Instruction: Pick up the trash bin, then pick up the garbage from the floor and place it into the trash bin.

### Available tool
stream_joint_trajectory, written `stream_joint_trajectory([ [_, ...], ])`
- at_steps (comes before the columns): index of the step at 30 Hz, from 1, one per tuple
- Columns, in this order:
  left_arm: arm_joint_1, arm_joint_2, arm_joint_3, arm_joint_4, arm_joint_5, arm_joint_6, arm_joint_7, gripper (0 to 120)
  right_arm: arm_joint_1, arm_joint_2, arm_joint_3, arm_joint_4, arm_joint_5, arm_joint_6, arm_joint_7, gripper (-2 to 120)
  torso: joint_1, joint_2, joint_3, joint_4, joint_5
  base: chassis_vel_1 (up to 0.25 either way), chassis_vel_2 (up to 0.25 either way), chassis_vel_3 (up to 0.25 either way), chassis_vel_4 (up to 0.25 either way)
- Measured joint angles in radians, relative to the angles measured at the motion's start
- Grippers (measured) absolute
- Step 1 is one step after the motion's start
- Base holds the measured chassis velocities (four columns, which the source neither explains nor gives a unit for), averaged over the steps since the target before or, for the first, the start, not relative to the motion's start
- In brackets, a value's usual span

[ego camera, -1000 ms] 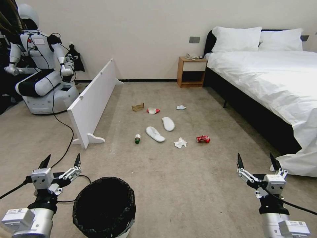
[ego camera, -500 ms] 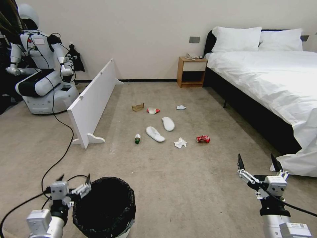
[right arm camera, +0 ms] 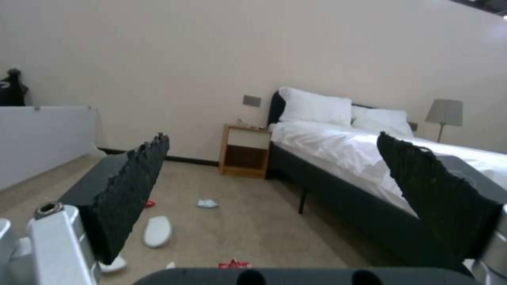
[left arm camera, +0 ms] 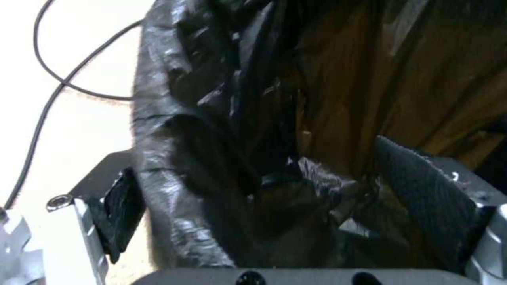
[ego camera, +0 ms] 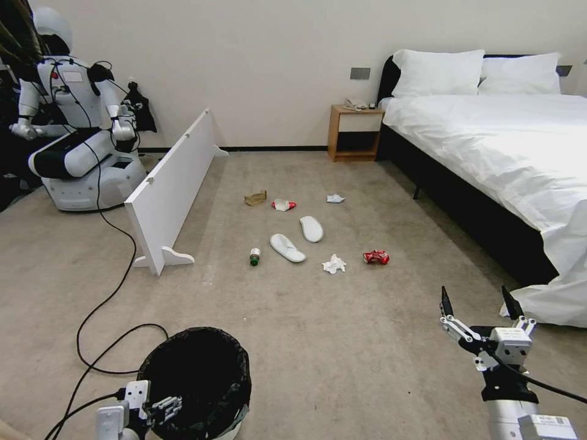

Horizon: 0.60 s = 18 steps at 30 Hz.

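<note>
Two hands are showing, and the left hand (left arm camera: pixel 264 190) is reaching down at the trash bin (ego camera: pixel 194 380), its open fingers straddling the bag-lined rim, one pad outside the wall and one inside, not yet clamped, presumably so the wall can be pinched for lifting. Beyond the bin, well apart from it on the carpet, the garbage is lying scattered: a crushed red can (ego camera: pixel 376 257), two white slippers (ego camera: pixel 287 247) and a tissue (ego camera: pixel 334 264). To the bin's right, the right hand (ego camera: pixel 480 315) is waiting wide open and empty
</note>
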Motion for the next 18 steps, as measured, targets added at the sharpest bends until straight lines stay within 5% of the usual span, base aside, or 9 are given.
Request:
stream_joint_trajectory([
  [18, -0.024, 0.000, -0.030, 0.025, -0.064, 0.040, -0.049, 98, -0.001, 0.000, 0.000, -0.001, 0.002, 0.001, -0.001, 100, 0.000, 0.000, 0.000, 0.0000, -0.0007, 0.000, 0.000, 0.000, 0.000],
])
